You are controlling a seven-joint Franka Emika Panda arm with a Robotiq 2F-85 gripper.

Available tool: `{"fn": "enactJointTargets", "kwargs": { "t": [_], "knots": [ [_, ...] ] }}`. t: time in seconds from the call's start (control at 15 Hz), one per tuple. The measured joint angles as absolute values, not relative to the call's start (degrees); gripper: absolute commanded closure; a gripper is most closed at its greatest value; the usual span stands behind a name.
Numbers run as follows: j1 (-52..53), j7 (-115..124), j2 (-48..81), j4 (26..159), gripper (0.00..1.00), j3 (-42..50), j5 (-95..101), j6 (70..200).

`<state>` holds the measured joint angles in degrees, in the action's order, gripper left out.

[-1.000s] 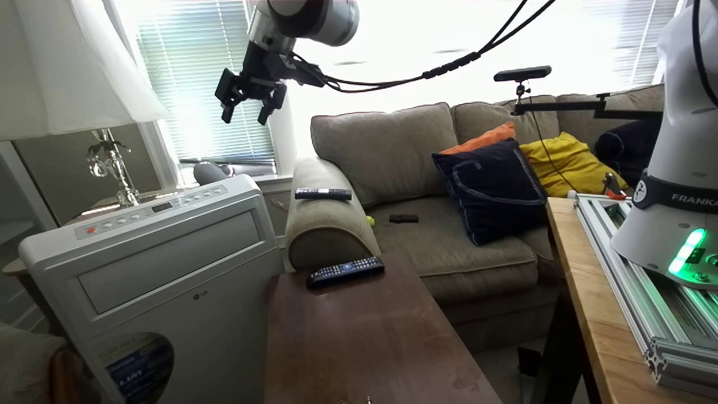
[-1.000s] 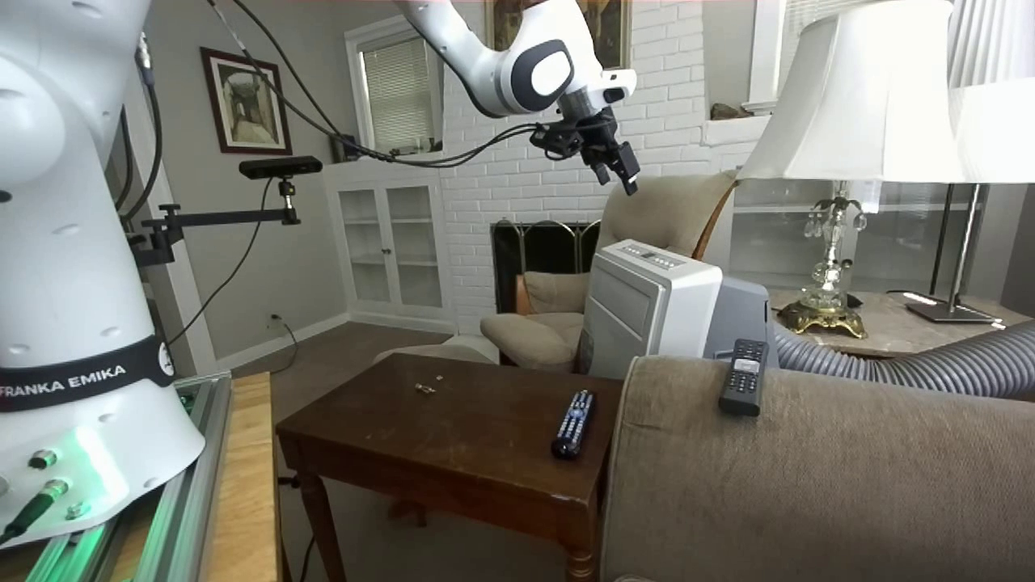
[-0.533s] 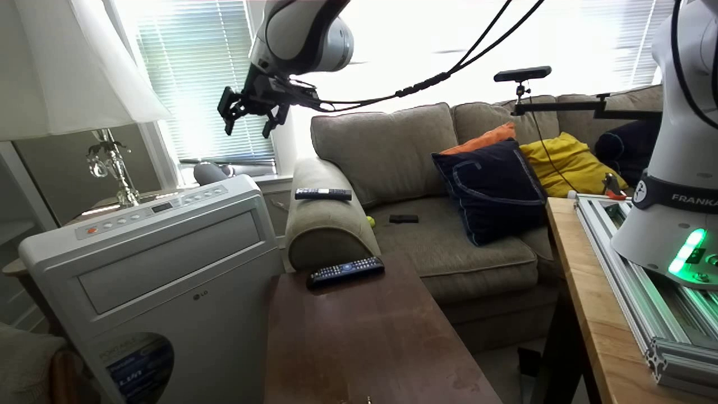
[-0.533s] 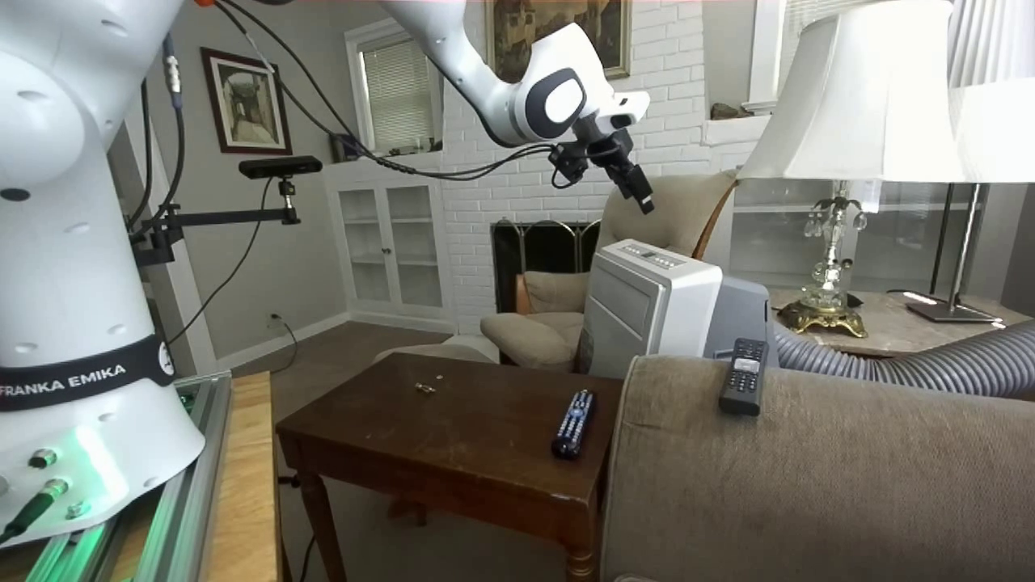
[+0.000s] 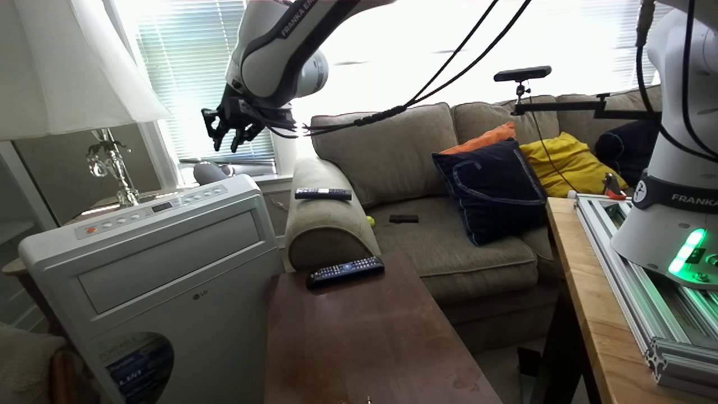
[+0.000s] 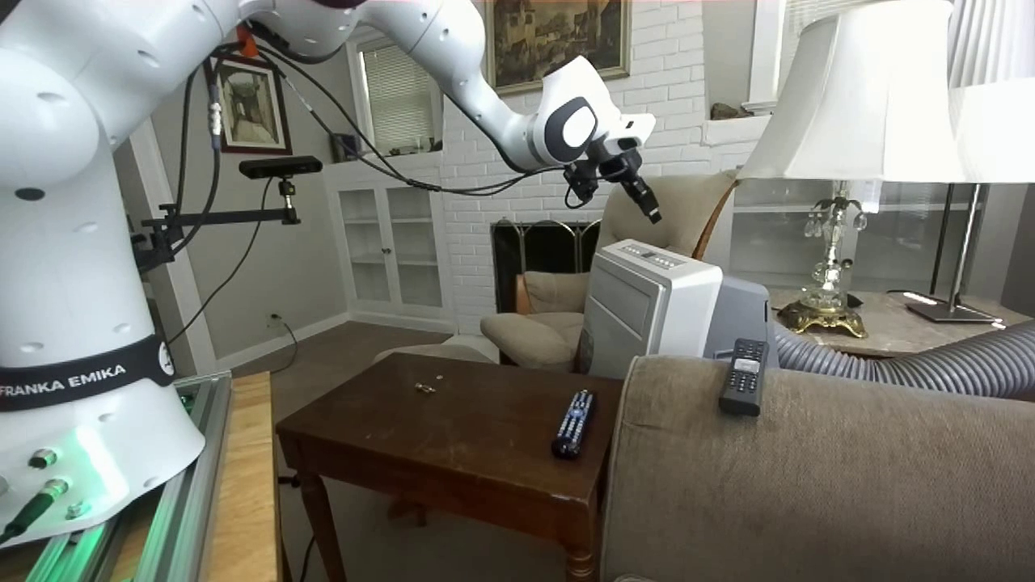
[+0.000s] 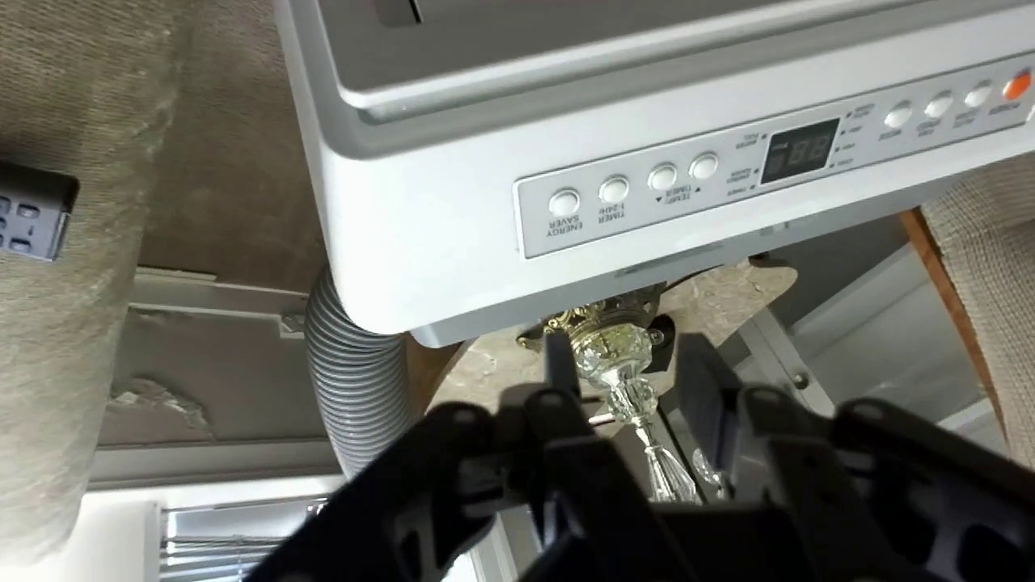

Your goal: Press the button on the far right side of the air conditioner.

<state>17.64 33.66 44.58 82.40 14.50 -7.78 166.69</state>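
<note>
The white air conditioner (image 5: 224, 325) stands beside the sofa arm, its top control panel (image 7: 752, 153) facing up. In the wrist view that panel appears upside down, so the white ENERGY SAVER button (image 7: 564, 203) sits at its left end and the orange power button (image 7: 1017, 86) at its right. From the unit's front, in an exterior view, the end with the white buttons (image 5: 205, 194) is on the right. My gripper (image 7: 624, 346) hangs in the air above the unit, apart from it. Its fingers (image 7: 697, 380) are separated by a narrowed gap with nothing held. Both exterior views show it pointing downward (image 6: 653, 217).
A crystal lamp (image 6: 826, 259) stands on a side table behind the unit. A grey hose (image 7: 360, 388) runs out from its back. The brown table (image 6: 453, 436) with a remote (image 6: 574, 424) and the sofa arm (image 6: 808, 469) with another remote (image 6: 744, 376) are close by.
The arm has come down and reached further over the air conditioner, bringing my gripper lower. Its fingers have drawn closer together, leaving a smaller gap. The air conditioner has stayed in place.
</note>
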Motion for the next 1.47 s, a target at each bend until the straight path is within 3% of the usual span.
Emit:
{"fn": "enactJointTargets", "kwargs": {
  "t": [0.07,0.2,1.47],
  "knots": [
    [17.8,34.3,46.2,80.2,0.98,15.1,-7.8,166.7],
    [18.1,35.4,49.6,75.9,1.0,16.4,-7.8,166.6],
    [20.1,49.7,69.6,52.8,1.0,25.4,-2.5,159.2]
  ]
}}
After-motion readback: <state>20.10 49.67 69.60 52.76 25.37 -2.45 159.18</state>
